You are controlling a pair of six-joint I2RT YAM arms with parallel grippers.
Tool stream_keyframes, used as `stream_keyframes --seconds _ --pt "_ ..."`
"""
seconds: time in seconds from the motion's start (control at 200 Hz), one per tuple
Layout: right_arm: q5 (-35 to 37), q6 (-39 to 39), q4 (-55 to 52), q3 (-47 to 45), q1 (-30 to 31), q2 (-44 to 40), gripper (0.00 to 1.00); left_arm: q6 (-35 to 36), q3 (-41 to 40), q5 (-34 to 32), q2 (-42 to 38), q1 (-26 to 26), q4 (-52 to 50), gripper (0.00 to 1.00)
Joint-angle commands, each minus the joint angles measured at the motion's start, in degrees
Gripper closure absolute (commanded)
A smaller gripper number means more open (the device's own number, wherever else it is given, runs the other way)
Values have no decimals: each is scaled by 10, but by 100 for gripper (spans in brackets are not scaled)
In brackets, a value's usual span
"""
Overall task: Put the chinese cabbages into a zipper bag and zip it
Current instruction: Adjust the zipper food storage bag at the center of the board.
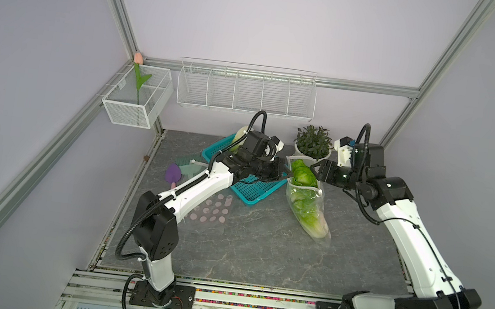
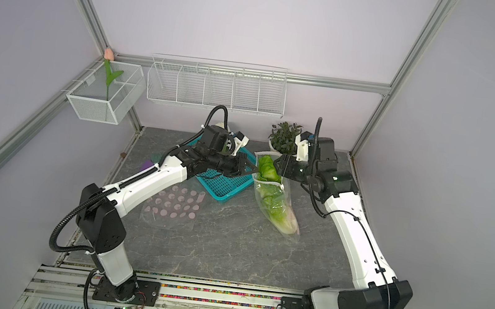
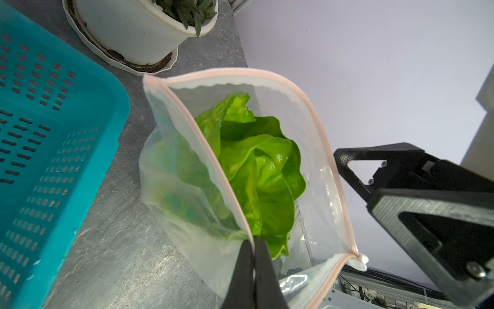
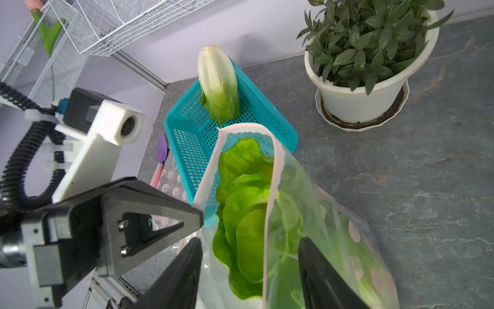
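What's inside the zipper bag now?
Green cabbage leaves fill the bag, tips at its open mouth, whitish stalks at the bottom. Head count hidden: they overlap behind the cloudy plastic.

The translucent frosted plastic zipper bag [image 3: 318,139] is smooth and cloudy, with a matt pale-pink zip strip along its mouth. Inside it, the bright green crinkled chinese cabbages [image 3: 267,176] look waxy and glossy and catch highlights. The teal perforated plastic basket [image 3: 53,149] has a smooth satin finish. The grey veined stone-look tabletop [image 1: 259,254], across the lower middle in both top views, is matt and faintly rough. The round white plastic pot [image 4: 358,99] is smooth and dull. The white wire rack [image 1: 246,93] looks like painted metal.
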Motion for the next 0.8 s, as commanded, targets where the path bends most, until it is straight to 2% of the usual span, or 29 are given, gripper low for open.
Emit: stream_keyframes --seconds 0.0,0.07,0.135,0.185,0.255,0.31,0.395,0.455,0.535,0.595,0.705,0.745,0.795 --pt "90 -43 -71 41 18 39 38 -2 3 14 -15 -2 20 100" --pt "118 -62 -87 65 29 57 39 -1 3 14 -18 -2 21 100" --pt "141 -74 -103 86 37 75 45 -1 4 15 -18 -2 21 100" --pt "157 -83 -107 95 42 84 55 -1 4 15 -18 -2 22 100" --pt "166 -93 -101 104 50 85 77 -1 11 18 -15 -1 18 100" --pt "137 -103 -77 102 60 66 86 5 34 19 -17 1 1 100" --pt "74 -93 -29 87 60 30 89 12 64 -1 -31 6 -14 100" --pt "101 -97 -56 99 52 31 89 14 73 -13 -34 6 -14 100" --pt "137 -113 -81 99 37 28 90 -5 81 8 -26 1 5 100" --pt "71 -107 -51 80 28 7 90 -2 93 13 -14 -11 4 100" --pt "-130 -66 28 62 30 -1 90 -3 101 24 15 -19 -6 100" --pt "-155 -62 31 70 37 8 90 -6 101 26 19 -19 -7 100" --pt "-143 -65 20 75 40 21 90 -11 98 26 19 -19 1 100"
